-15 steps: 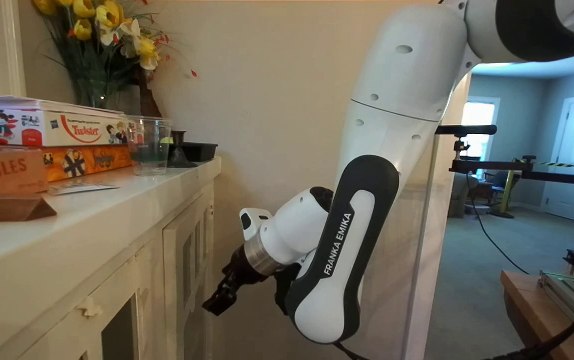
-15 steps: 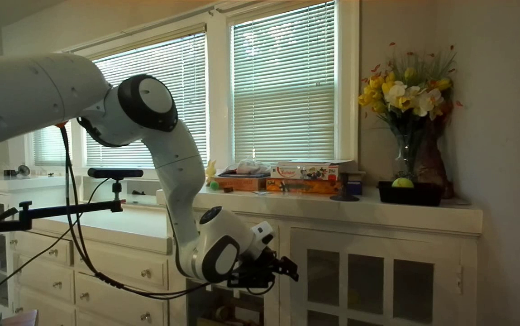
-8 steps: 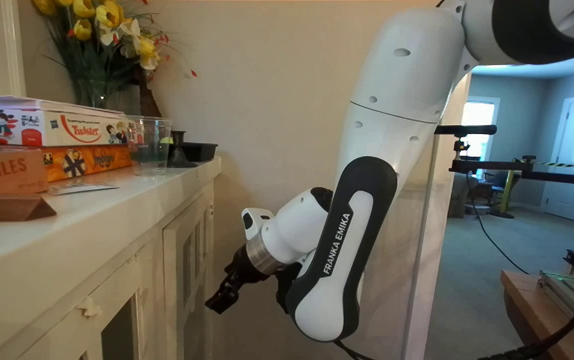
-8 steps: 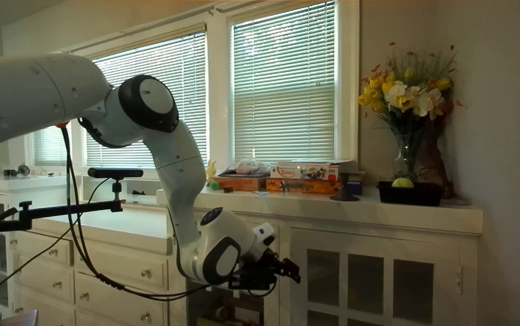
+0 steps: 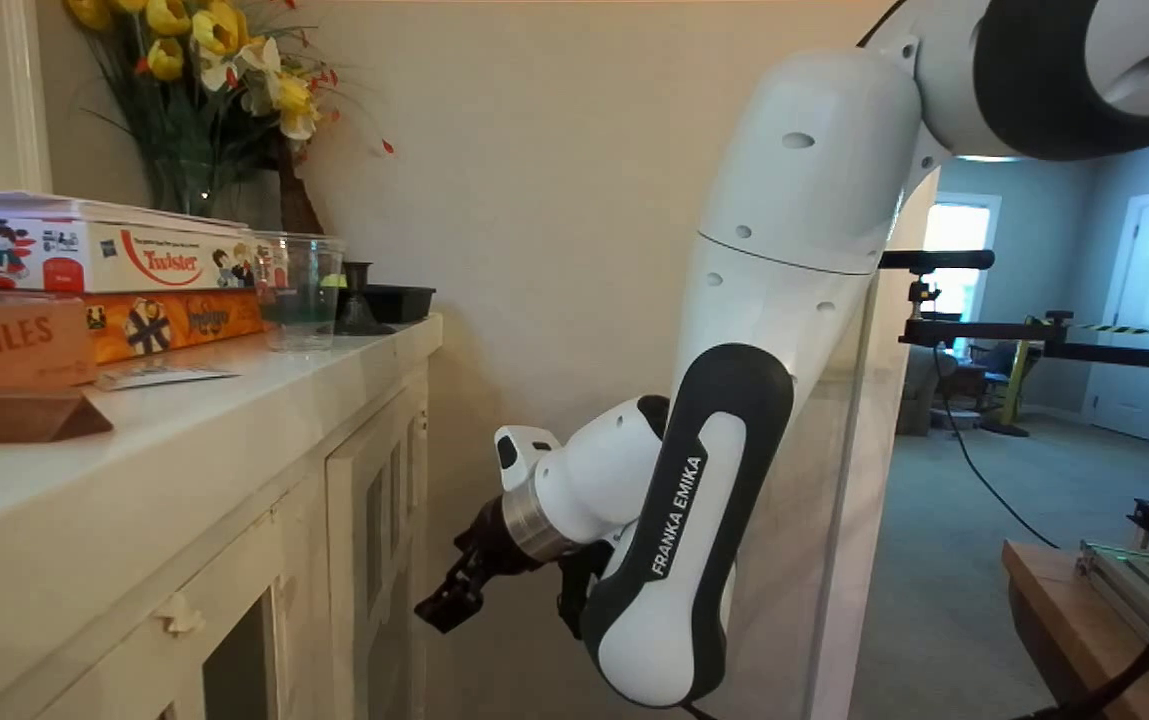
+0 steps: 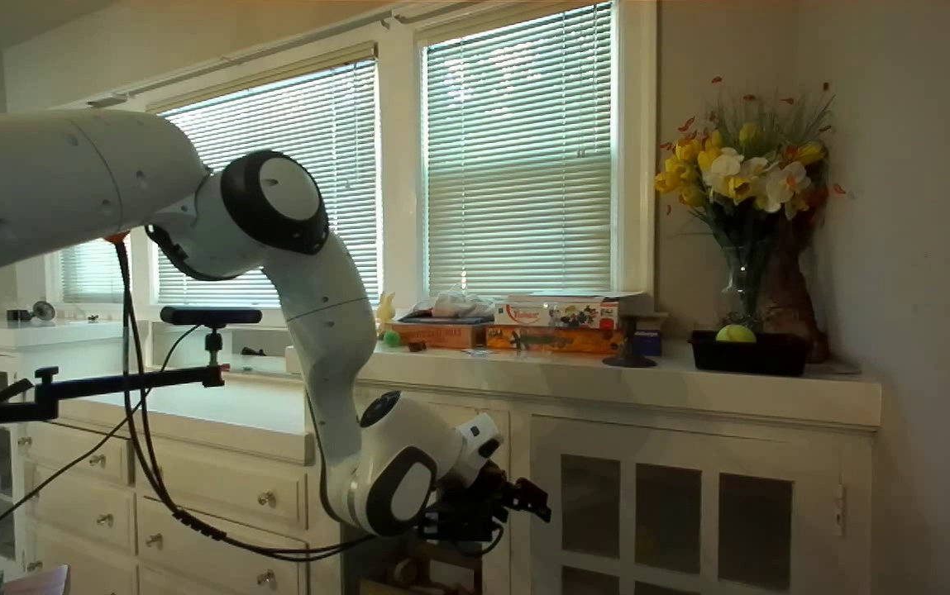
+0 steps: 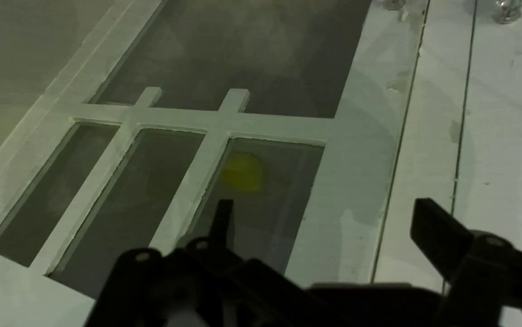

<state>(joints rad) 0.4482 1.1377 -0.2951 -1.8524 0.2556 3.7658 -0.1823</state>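
White-painted cabinet door is spreading from 9 to 12 o'clock of the claw in wrist view; a yellow shape is showing in its pane at 10. Versus half a second ago, arm is sitting slightly lower, claw barely shifting, so I'm keeping the door near but ungripped; claw's gaping wide, holding nothing.

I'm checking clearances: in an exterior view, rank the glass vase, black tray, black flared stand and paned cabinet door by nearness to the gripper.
From the gripper, in an exterior view:
1. Paned cabinet door, just ahead.
2. Black flared stand, upper right.
3. Black tray, farther right.
4. Glass vase, behind the tray.
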